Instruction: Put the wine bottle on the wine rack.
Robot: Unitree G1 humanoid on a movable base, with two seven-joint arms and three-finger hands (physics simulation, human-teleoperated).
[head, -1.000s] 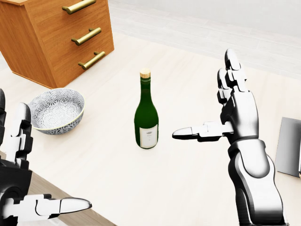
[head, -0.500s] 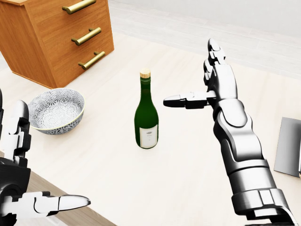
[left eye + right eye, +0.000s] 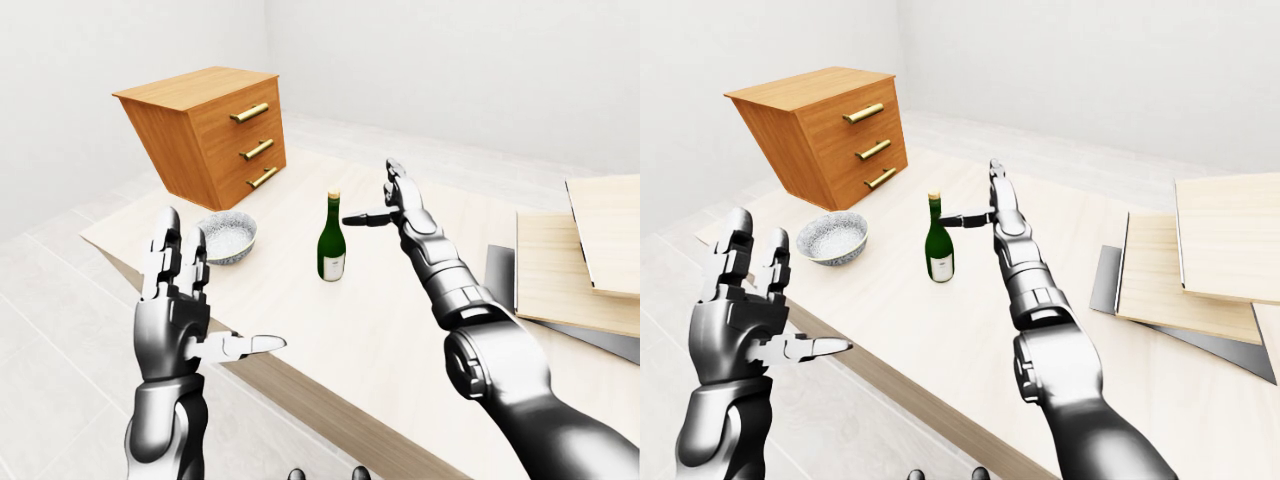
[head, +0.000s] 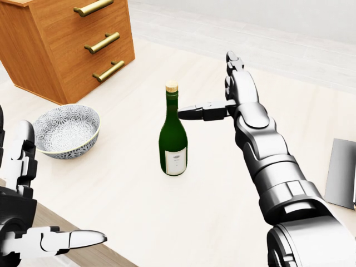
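While the wine bottle (image 4: 173, 136) stands free on the pale surface (image 4: 211, 211), nothing of the placing is done: the grasp is not made, the lift is not begun, and no wine rack that I can be sure of shows in any view. At 3 o'clock in the eye views lie stacked light wooden boards (image 3: 1200, 260) on a grey sheet; whether they belong to a rack I cannot tell. What is left, as I judge it, is to close on the bottle, lift it, find the rack and lay or stand it there.

Going by size, the wooden drawer chest (image 4: 67, 44) with brass handles fills 10 to 11 o'clock of the head view, tilted in the picture. Next comes the right robot hand (image 4: 214, 100), reaching in from 5 o'clock with its arm stretched out; its fingers are spread wide, the thumb (image 4: 194, 113) pointing toward 9 o'clock at the bottle's neck, its tip just beside the glass, and I cannot tell whether it touches. The left robot hand (image 4: 22, 211) hangs at 7 to 8 o'clock, also spread wide and holding nothing, well apart from the bottle. A patterned bowl (image 4: 67, 130) sits at 9 o'clock, near the chest and apart from the bottle.

The bottle itself is at the middle of the head view, upright: its long axis runs vertical, base on the surface, gold-capped mouth toward 12 o'clock, pale label facing the camera low on the green body
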